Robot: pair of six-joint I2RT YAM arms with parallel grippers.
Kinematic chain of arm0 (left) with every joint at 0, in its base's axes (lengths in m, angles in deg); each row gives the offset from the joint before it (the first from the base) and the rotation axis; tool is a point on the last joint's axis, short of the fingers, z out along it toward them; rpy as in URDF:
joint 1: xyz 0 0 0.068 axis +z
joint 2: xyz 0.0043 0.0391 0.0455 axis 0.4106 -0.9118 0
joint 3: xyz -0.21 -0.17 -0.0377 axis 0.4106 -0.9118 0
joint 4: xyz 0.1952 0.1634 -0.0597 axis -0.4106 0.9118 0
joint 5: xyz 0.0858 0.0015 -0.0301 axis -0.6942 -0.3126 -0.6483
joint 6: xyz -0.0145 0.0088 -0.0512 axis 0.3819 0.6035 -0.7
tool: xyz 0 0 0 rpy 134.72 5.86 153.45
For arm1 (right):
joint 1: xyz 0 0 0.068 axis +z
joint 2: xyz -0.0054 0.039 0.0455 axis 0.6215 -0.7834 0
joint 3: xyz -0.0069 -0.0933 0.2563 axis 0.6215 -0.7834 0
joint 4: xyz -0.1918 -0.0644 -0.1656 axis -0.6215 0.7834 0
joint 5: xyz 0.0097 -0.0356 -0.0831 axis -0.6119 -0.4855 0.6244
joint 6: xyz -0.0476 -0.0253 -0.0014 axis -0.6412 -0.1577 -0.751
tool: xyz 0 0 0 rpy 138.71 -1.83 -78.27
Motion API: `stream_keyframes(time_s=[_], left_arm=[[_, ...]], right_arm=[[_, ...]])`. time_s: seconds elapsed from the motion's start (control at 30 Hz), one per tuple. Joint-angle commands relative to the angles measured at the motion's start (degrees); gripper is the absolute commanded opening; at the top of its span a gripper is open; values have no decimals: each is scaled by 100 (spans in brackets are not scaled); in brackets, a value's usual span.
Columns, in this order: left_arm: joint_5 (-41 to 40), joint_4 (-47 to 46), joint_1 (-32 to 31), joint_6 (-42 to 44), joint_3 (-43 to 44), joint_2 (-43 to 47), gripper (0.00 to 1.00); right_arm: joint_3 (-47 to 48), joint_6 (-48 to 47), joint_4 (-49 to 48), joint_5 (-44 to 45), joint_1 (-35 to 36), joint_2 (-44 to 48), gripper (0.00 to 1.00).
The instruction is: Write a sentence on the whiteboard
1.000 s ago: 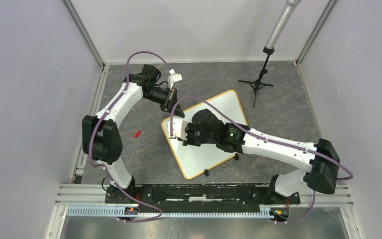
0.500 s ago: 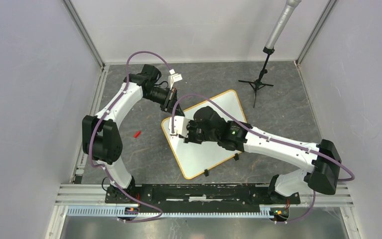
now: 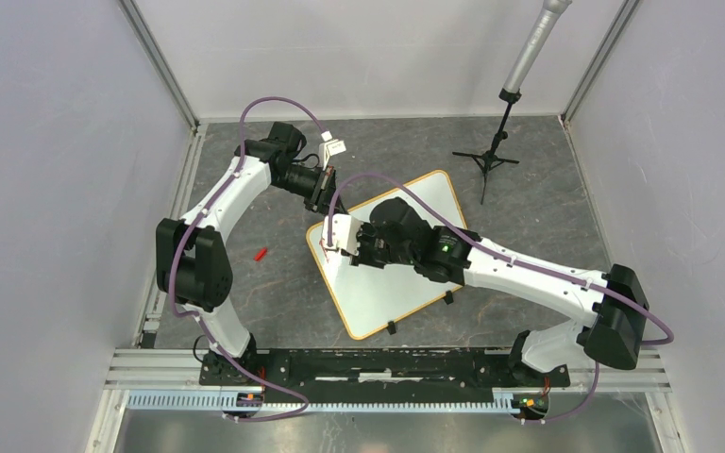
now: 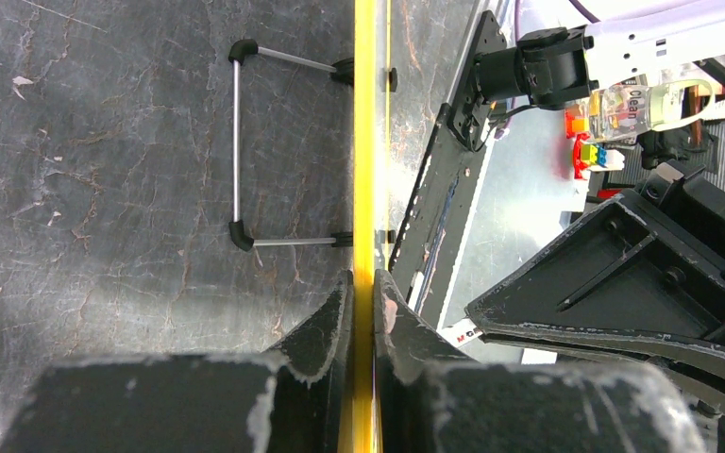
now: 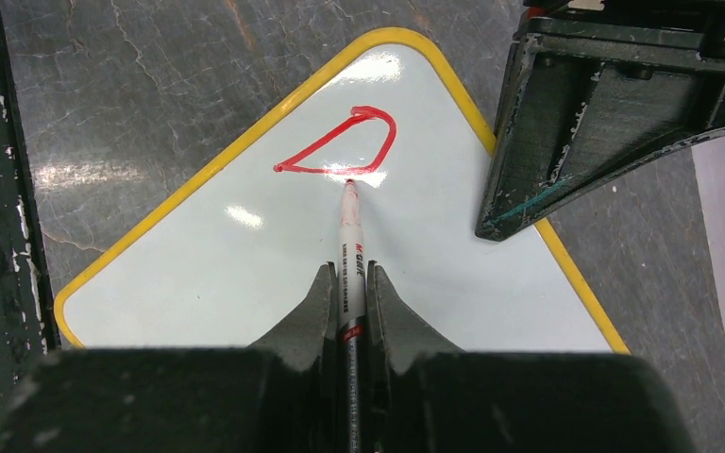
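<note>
Scene: A board (image 3: pixel 387 297) is shown lying askew on the grey table (image 3: pixel 529 208), worked on by both arms at once.
Board: It is found at mid-table, with one rounded corner turned toward the left arm and two black clips (image 3: pixel 390 327) on its near edge.
Left claw (image 4: pixel 363 283): It is closed narrow on the board's yellow rim, which is seen edge-on between the fingers, on the far edge close to the left corner.
Right claw (image 5: pixel 346 274): It is clamped on a marker (image 5: pixel 349 226), which is held over the board's left corner with its tip set on the white surface.
Sentence (image 5: pixel 340 146): Only one red closed loop, rather like a slanted "D", has been drawn, just inside the rounded corner; the marker tip is placed on the loop's lower stroke.
Progress: The work is judged to be at its very start, with a single letter down at most; the remaining letters and words are left to be written, and most of the board is blank.
Hidden: From above, the marker tip and part of the loop are covered by the right wrist, so the writing can be read only from the right wrist view.
Unclear: A small red item (image 3: pixel 261 253) lies on the table left of the board; what it is cannot be told.
Cut off: A stand (image 3: pixel 505 123) beyond the board's far corner runs out of the picture at the top.
</note>
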Motion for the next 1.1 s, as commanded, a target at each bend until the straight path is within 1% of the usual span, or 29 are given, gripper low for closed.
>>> stream_keyframes(time_s=[0.0, 0.17, 0.4, 0.7, 0.97, 1.07], left_arm=[[-142, 251, -253, 324, 10, -65, 2], [-138, 247, -255, 317, 27, -86, 2], [-143, 248, -258, 312, 31, -87, 3], [-152, 247, -256, 318, 31, -88, 2], [-152, 247, -251, 316, 26, -88, 2], [-156, 253, -250, 315, 24, -83, 2]], right_arm=[[224, -51, -192, 152, -40, 2, 0], [124, -69, -121, 182, -116, 98, 0], [-80, -3, -7, -32, -115, 160, 0], [-329, 107, -5, -186, -16, 277, 0], [-135, 98, -107, -135, 11, 197, 0], [-14, 72, -144, 96, -10, 141, 0]])
